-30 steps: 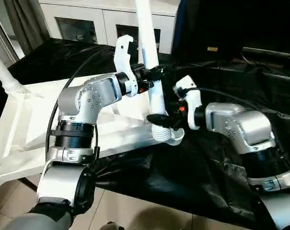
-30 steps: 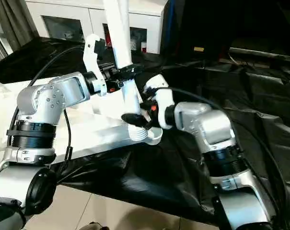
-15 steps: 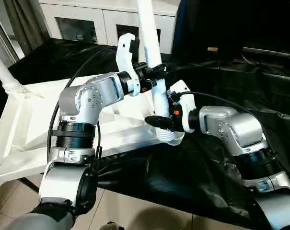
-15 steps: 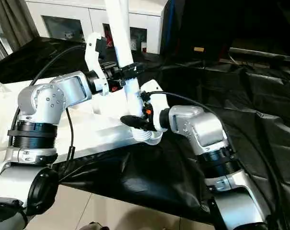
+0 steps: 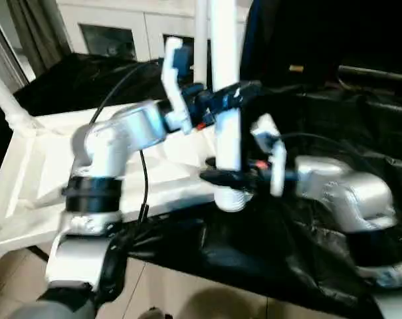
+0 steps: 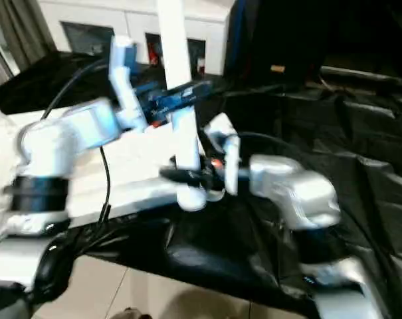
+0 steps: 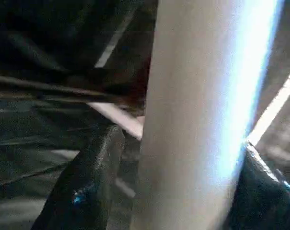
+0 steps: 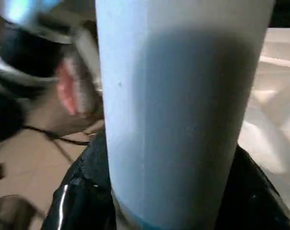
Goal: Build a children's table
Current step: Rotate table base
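Observation:
The white table top [image 5: 34, 166] lies underside up on the left. One white tube leg [image 5: 225, 53] is held upright with its lower end in the air in front of the near corner socket [image 5: 228, 199]. My left gripper [image 5: 222, 100] straddles this leg high up; in the left wrist view a dark gap shows between one finger [image 7: 87, 182] and the leg [image 7: 197, 115]. My right gripper [image 5: 228, 177] is shut on the leg just above its lower end, and its fingers [image 8: 82, 191] hug the tube [image 8: 178, 110]. A second leg [image 5: 4, 100] stands at the far left corner.
Black cloth [image 5: 307, 252] covers the surface under my right arm and to the right. A white cabinet with glass doors [image 5: 107, 33] stands behind. Tiled floor [image 5: 187, 292] shows below the near edge.
The leg has gone from leaning to upright. My right gripper came in and shut on its lower end. My left gripper has eased off the leg, and both arms have moved.

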